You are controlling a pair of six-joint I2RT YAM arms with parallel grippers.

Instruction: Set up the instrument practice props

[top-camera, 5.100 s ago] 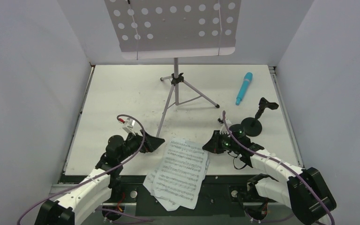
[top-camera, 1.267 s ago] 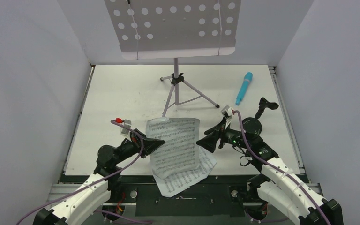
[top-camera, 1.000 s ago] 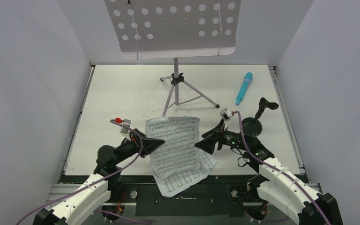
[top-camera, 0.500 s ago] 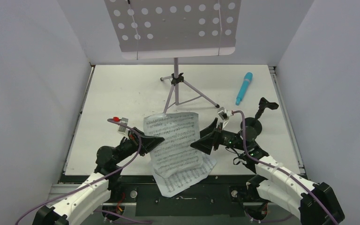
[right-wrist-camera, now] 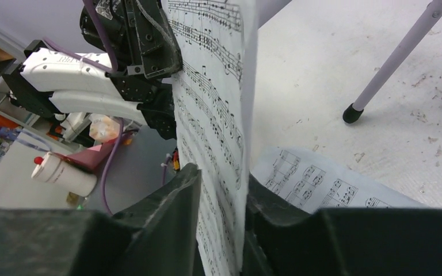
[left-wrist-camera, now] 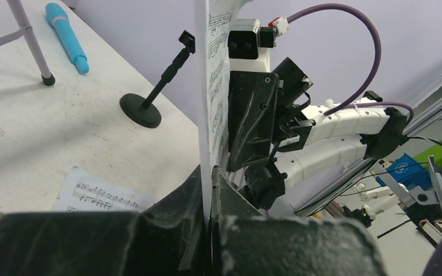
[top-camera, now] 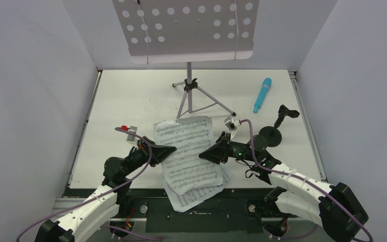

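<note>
A white sheet-music page [top-camera: 186,151] hangs upright above the table's front, with my left gripper [top-camera: 169,153] shut on its left edge; the left wrist view shows the page [left-wrist-camera: 213,86] pinched in that gripper [left-wrist-camera: 212,172]. My right gripper [top-camera: 206,154] straddles the page's right edge. Its jaws [right-wrist-camera: 221,178] are narrowed but still apart, and one finger stands clear of the paper [right-wrist-camera: 218,98]. A second page [top-camera: 196,194] lies flat below. The lilac music stand [top-camera: 186,30] rises at the back. The turquoise microphone [top-camera: 262,95] lies at back right, near the black mic stand [top-camera: 272,132].
The stand's tripod legs [top-camera: 201,103] spread just behind the held page, and one foot [right-wrist-camera: 352,113] is close to my right gripper. White walls enclose the table on three sides. The flat page [right-wrist-camera: 316,184] overhangs the front edge.
My right gripper has moved left onto the held page's right edge, and its jaws are closing round it. The left gripper has shut on the page and lifted it.
</note>
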